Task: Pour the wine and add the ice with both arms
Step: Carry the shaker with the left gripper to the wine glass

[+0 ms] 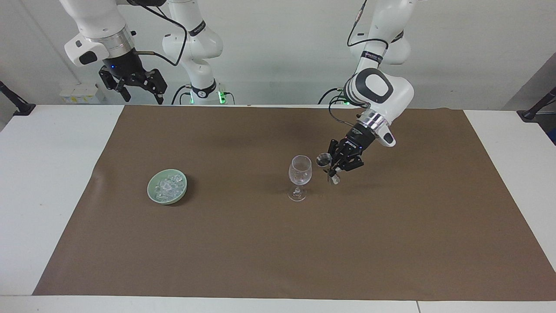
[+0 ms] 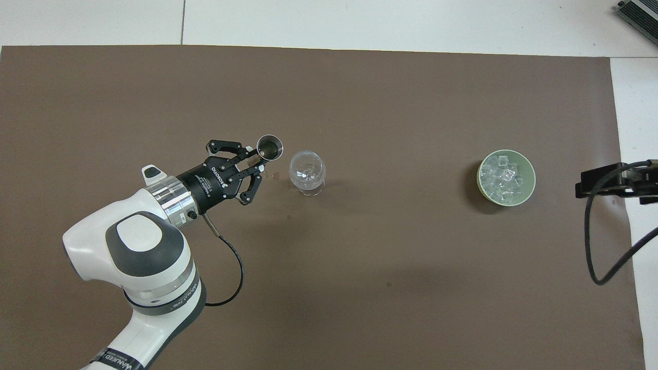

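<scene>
so working outward from the robots: the right gripper [image 1: 132, 88] is parked up over the table edge at the right arm's end, fingers spread wide, nothing in them, that arm is just waiting

next out, the left gripper [image 1: 336, 167] is pinched tight on the waist of a little metal jigger [image 1: 326, 167], held in the air just beside the wine glass [image 1: 300, 176], about 3 o'clock of it in the facing view (9 o'clock from overhead). Jigger cup sits near rim level and roughly upright, so I'd guess the pour hasn't started

handling-wise: the jigger is stiff, light and slick steel, and the narrow waist is the sensible place to pinch it. The wine glass is the fragile one, thin, top-heavy on a small foot, so any bump from the jigger lip could tip it. There seem to be a few clear bits in its bowl already, hard to be sure

the ice [image 2: 504, 177] is in the pale green bowl [image 2: 530, 172], well apart from the glass toward the right arm's end, around 9 o'clock in the facing view. Chunks look small, wet-slippery and irregular, so grab one across its widest faces

nothing sits between bowl and glass on the brown mat [image 1: 278, 243]
</scene>
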